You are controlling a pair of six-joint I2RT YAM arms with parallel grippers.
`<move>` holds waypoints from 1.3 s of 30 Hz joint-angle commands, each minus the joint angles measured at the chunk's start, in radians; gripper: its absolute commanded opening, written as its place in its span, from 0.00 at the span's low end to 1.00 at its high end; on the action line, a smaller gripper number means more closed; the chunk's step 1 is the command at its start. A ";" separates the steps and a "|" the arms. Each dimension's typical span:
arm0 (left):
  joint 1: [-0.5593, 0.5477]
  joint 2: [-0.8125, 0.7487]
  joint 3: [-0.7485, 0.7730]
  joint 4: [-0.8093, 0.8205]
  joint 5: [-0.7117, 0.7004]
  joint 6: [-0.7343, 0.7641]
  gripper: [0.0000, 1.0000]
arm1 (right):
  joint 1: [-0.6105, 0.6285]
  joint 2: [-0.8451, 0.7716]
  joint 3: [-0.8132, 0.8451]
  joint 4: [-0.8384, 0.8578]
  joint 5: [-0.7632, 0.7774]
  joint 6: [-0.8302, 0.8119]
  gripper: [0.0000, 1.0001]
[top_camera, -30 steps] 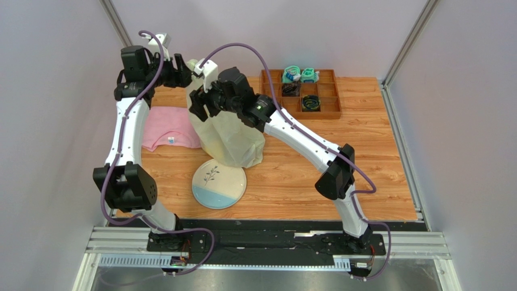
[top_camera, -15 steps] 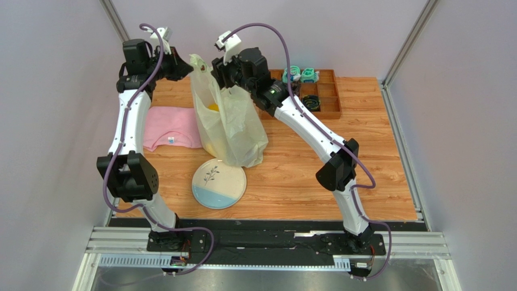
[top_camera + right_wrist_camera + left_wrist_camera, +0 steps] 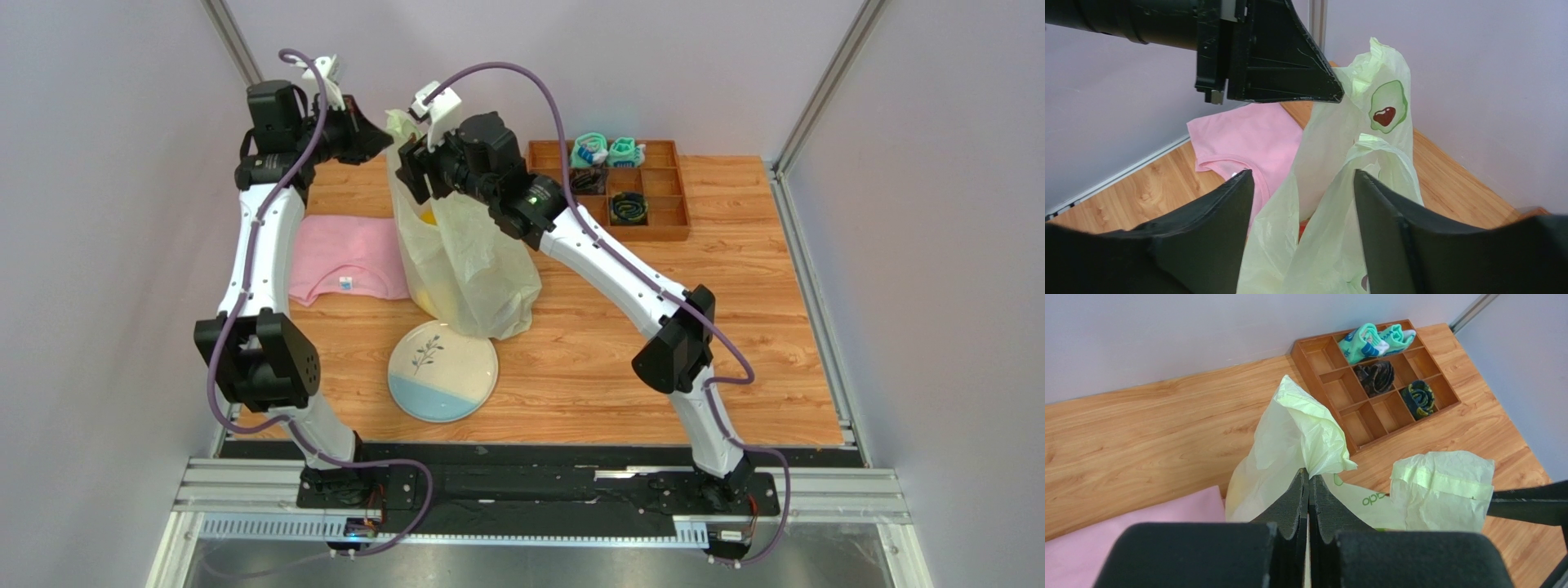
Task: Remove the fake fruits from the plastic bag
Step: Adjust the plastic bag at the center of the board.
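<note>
At the back left of the desk (image 3: 736, 331): the plastic bag (image 3: 472, 270) is standing tall, with its bottom sitting on the wood.
Around the bag: a pink cloth (image 3: 344, 257) is lying just beside it on the left. A plate (image 3: 442, 371) is lying right at its near side. A wooden tray (image 3: 626, 184) is sitting close by at the back right.
In the way: both arms are crowding over the top of the bag.
Which way the bag is pointing: its long side is going up and down, and its mouth is facing up.
Fake fruits (image 3: 428, 218): something yellow is showing inside the bag near the mouth. The rest is hiding behind the plastic.
Left pincer (image 3: 1309, 478): it is squeezing shut on one bag handle and holding it up.
Right pincer (image 3: 1301, 174): it is standing open with the other handle hanging between its fingers. I cannot tell if it is touching.
Edges and room: the back wall is sitting close behind the bag. Bare wood is showing to the right of the bag, in front of the tray.
</note>
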 commanded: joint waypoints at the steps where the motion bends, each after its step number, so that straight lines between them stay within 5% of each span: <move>1: 0.005 -0.089 -0.006 0.054 0.024 -0.041 0.00 | 0.008 0.020 0.025 0.015 0.124 -0.018 0.58; 4: 0.005 -0.095 -0.007 0.050 0.018 -0.044 0.00 | 0.005 0.058 0.041 0.026 0.158 -0.106 0.43; 7: 0.005 -0.080 0.019 0.046 0.018 -0.046 0.00 | -0.007 0.078 0.052 0.049 0.171 -0.220 0.05; 8: 0.005 -0.073 0.031 0.046 0.013 -0.049 0.00 | -0.022 0.082 0.055 0.060 0.178 -0.234 0.00; 16: 0.005 0.053 0.287 0.124 -0.030 -0.107 0.00 | -0.190 0.129 0.306 0.230 0.051 -0.231 0.00; 23: 0.005 0.041 0.441 0.144 -0.038 -0.098 0.00 | -0.217 -0.061 0.135 0.336 -0.063 -0.405 0.00; 28: 0.005 -0.130 0.231 0.100 0.045 -0.060 0.00 | -0.231 -0.289 -0.178 0.273 -0.053 -0.311 0.00; 33: 0.004 -0.353 -0.180 0.002 0.122 0.034 0.00 | -0.216 -0.609 -0.732 0.110 -0.138 -0.201 0.00; 39: 0.004 -0.545 -0.582 -0.091 0.154 0.083 0.00 | -0.210 -0.783 -1.099 -0.054 -0.132 -0.035 0.02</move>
